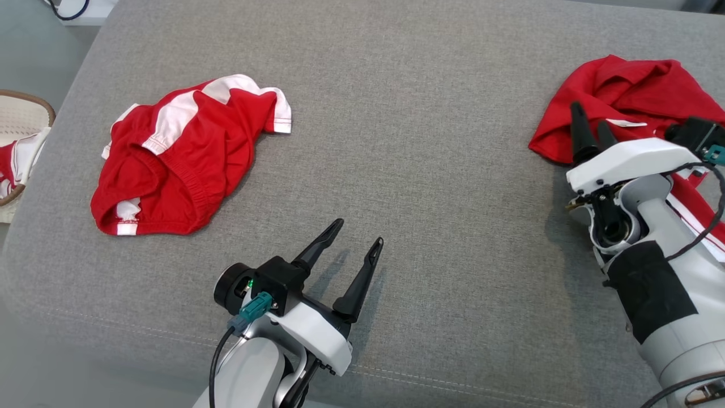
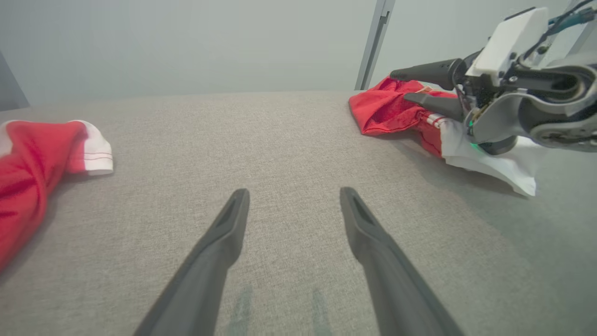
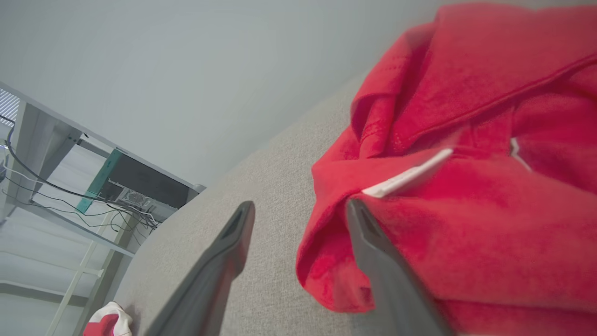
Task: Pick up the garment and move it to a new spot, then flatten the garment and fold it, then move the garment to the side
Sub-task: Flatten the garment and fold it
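Note:
A crumpled red garment (image 1: 628, 96) with white trim lies at the right of the grey padded surface (image 1: 425, 170). My right gripper (image 1: 590, 122) is open at its left edge. In the right wrist view (image 3: 299, 205) one finger lies against the red cloth (image 3: 466, 186) and the other stands over bare grey fabric, with the cloth's hem between them. The left wrist view catches this gripper (image 2: 401, 85) low beside that garment (image 2: 387, 109). My left gripper (image 1: 358, 232) (image 2: 294, 191) hovers open and empty near the front edge. A second red-and-white garment (image 1: 187, 153) (image 2: 28, 154) lies bunched at the left.
A wicker basket (image 1: 22, 113) holding red-and-white cloth stands off the surface's left edge. Bare grey fabric stretches between the two garments. A desk with a computer and cables (image 3: 135, 182) stands beyond the far edge, and a metal post (image 2: 373, 42) rises behind.

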Motion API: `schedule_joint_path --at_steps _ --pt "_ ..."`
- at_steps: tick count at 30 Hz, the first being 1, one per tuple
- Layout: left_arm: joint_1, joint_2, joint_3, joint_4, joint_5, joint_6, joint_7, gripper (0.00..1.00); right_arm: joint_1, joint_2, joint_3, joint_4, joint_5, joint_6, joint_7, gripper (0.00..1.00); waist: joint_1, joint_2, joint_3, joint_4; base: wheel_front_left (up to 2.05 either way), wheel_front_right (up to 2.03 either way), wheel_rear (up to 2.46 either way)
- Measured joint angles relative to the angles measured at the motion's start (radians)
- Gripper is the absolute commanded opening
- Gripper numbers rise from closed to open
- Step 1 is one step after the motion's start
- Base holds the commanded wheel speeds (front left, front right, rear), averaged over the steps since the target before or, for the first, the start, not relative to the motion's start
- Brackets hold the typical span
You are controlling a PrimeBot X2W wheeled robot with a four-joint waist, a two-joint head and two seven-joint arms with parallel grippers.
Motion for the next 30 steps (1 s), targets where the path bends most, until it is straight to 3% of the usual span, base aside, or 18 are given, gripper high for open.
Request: schedule_joint_path --at_steps 9,10,11,12,13,14,22,30 --pt "0.000 0.000 -0.018 0.009 -0.025 0.000 0.000 1.00 -0.043 0.008 -0.073 0.036 0.093 0.000 -0.015 0.98 0.0000 0.0000 0.020 0.026 0.00 0.00 0.00" --pt "0.000 0.000 -0.019 0.009 -0.033 0.000 0.000 1.00 -0.043 0.008 -0.072 0.037 0.093 0.000 -0.017 0.89 0.0000 0.0000 0.022 0.028 0.00 0.00 0.00" --pt "0.000 0.000 -0.020 0.010 -0.038 0.002 0.000 1.00 -0.043 0.008 -0.072 0.038 0.093 0.000 -0.020 0.49 0.0000 0.0000 0.023 0.030 0.00 0.00 0.00" --pt "0.000 0.000 -0.021 0.010 -0.043 0.005 0.000 1.00 -0.044 0.008 -0.072 0.038 0.093 0.000 -0.020 0.34 0.0000 0.0000 0.025 0.031 0.00 0.00 0.00" --pt "0.000 0.000 -0.022 0.010 -0.044 0.006 0.000 1.00 -0.044 0.008 -0.072 0.038 0.093 0.000 -0.020 0.05 0.0000 0.0000 0.026 0.032 0.00 0.00 0.00" --pt "0.000 0.000 -0.022 0.011 -0.045 0.006 0.000 1.00 -0.044 0.008 -0.074 0.038 0.096 0.000 -0.020 0.00 0.0000 0.0000 0.028 0.032 0.00 0.00 0.00" --pt "0.000 0.000 -0.021 0.025 -0.051 0.006 0.000 1.00 -0.045 0.007 -0.052 0.026 0.113 0.000 -0.023 0.00 0.0000 0.0000 0.030 0.024 0.00 0.00 0.00" --pt "0.000 0.000 -0.019 0.037 -0.058 0.006 0.000 1.00 -0.023 0.012 0.148 -0.188 0.053 0.000 -0.017 0.00 0.0000 0.0000 0.012 0.014 0.00 0.00 0.00"
